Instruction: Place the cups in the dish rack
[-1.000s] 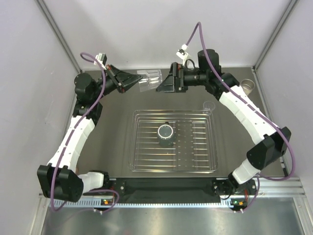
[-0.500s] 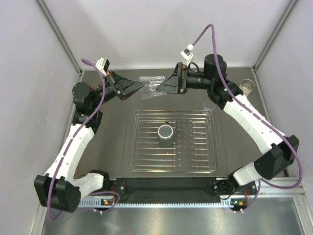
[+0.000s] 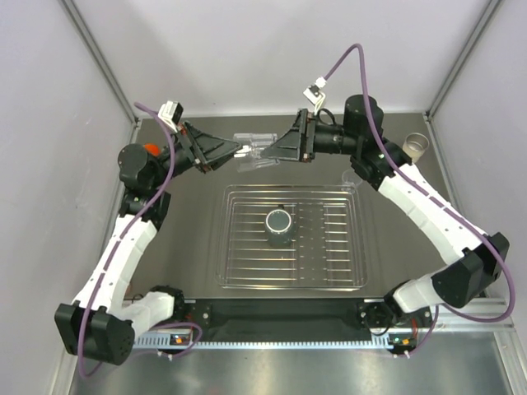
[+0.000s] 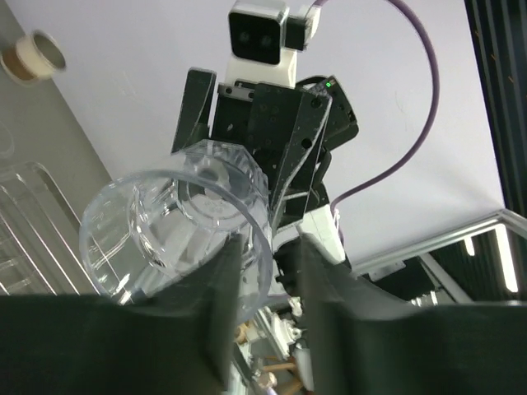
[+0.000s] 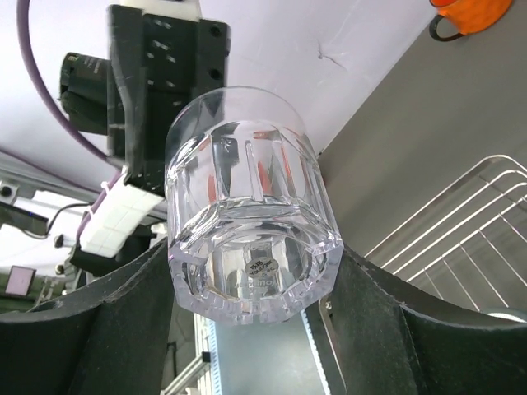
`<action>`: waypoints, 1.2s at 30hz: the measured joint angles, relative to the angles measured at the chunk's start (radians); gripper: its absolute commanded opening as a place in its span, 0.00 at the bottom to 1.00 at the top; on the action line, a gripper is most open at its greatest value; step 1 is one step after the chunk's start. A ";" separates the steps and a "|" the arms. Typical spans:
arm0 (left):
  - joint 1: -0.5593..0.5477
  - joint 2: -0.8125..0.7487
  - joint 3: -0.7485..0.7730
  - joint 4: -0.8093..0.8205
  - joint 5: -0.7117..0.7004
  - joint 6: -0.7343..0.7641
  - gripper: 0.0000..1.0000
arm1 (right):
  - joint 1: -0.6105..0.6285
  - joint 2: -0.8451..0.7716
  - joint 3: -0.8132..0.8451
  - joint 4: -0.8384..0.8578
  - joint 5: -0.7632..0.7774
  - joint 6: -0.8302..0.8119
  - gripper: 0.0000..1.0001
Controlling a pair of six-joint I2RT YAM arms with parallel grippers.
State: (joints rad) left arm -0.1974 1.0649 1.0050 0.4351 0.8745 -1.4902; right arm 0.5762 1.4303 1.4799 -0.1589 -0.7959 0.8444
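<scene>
The clear cup [image 3: 254, 149] hangs on its side in the air at the rack's [image 3: 224, 239] 12 o'clock, between both grippers. The right gripper [image 3: 268, 153] clasps its base from 3 o'clock. The left gripper [image 3: 240, 150] straddles the rim wall from 9 o'clock; whether it pinches I cannot tell. A grey cup [image 3: 278, 226] stands inside the rack, near centre.

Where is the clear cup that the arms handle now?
In the top view the clear cup is in the air at centre back, between both arms' jaws, just beyond the dish rack's far rim.
</scene>
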 measured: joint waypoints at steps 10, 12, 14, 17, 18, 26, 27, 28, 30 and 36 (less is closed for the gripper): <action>-0.018 -0.179 0.043 -0.598 -0.059 0.351 0.99 | 0.044 -0.053 0.000 -0.282 0.122 -0.152 0.00; -0.018 -0.216 0.097 -0.788 -0.135 0.460 0.99 | 0.060 -0.071 0.000 -0.365 0.171 -0.202 0.00; -0.019 -0.255 0.159 -0.964 -0.259 0.544 0.98 | 0.094 -0.087 0.000 -0.436 0.223 -0.247 0.00; -0.019 -0.306 0.254 -1.199 -0.481 0.624 0.94 | 0.185 -0.100 0.000 -0.545 0.318 -0.303 0.00; -0.019 -0.320 0.282 -1.266 -0.549 0.640 0.92 | 0.222 -0.100 0.000 -0.579 0.356 -0.314 0.00; -0.019 -0.340 0.372 -1.617 -0.849 0.687 0.87 | 0.494 -0.093 -0.031 -0.777 0.659 -0.343 0.00; -0.019 -0.340 0.372 -1.637 -0.863 0.689 0.87 | 0.518 -0.091 -0.043 -0.784 0.681 -0.341 0.00; -0.019 -0.338 0.372 -1.656 -0.876 0.690 0.87 | 0.543 -0.086 -0.058 -0.795 0.707 -0.336 0.00; -0.019 -0.338 0.372 -1.679 -0.891 0.694 0.87 | 0.589 -0.063 -0.075 -0.818 0.757 -0.324 0.00; -0.019 -0.331 0.372 -1.696 -0.892 0.716 0.86 | 0.674 0.052 -0.080 -0.842 0.874 -0.291 0.00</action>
State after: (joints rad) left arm -0.2169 0.7341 1.3769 -1.2606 -0.0174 -0.7742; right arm 1.2507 1.4826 1.3998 -1.0008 0.0784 0.5533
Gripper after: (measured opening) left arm 0.863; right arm 0.654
